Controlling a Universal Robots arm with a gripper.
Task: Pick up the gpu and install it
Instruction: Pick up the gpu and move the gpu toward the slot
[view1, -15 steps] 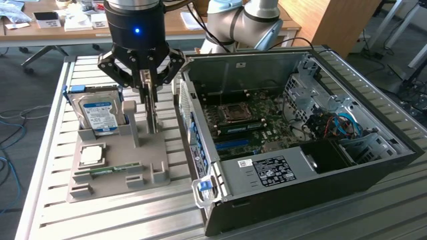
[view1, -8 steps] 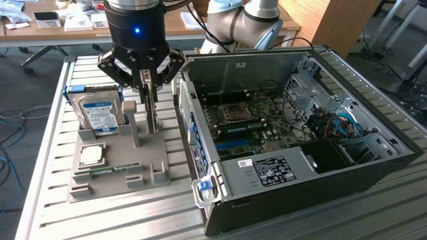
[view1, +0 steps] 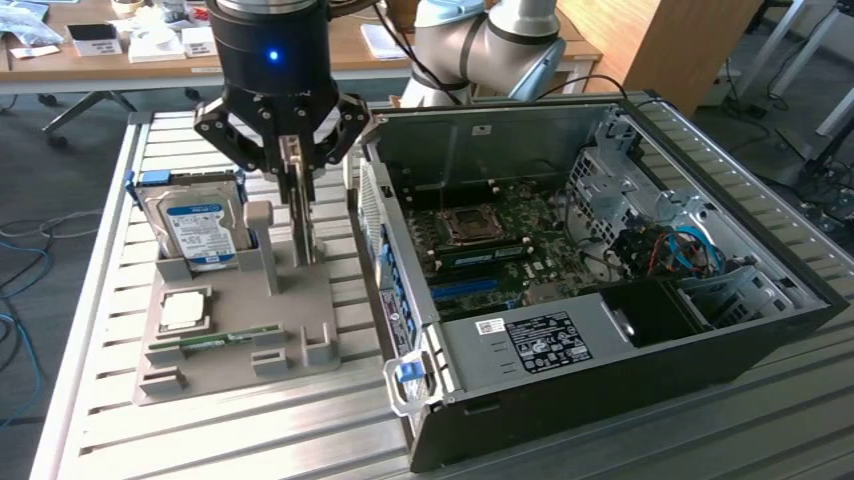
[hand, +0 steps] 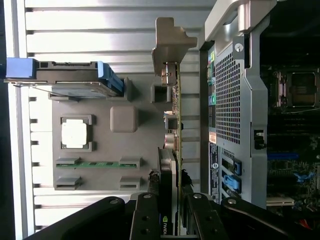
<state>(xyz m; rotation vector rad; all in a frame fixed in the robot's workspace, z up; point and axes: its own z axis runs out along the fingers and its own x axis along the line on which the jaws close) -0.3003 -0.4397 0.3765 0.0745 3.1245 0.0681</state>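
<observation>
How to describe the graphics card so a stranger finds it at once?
Find the grey holder tray beside the open black computer case. The gpu is held on edge above it, in the gripper, nearest the case. Unlike the blue-labelled silver hard drive, it is a thin green board with a pale metal bracket.

The gpu (hand: 175, 150) seems green-edged with a black block; the hard drive (view1: 198, 228) has a blue label; the tray (view1: 227, 335) is grey.
</observation>
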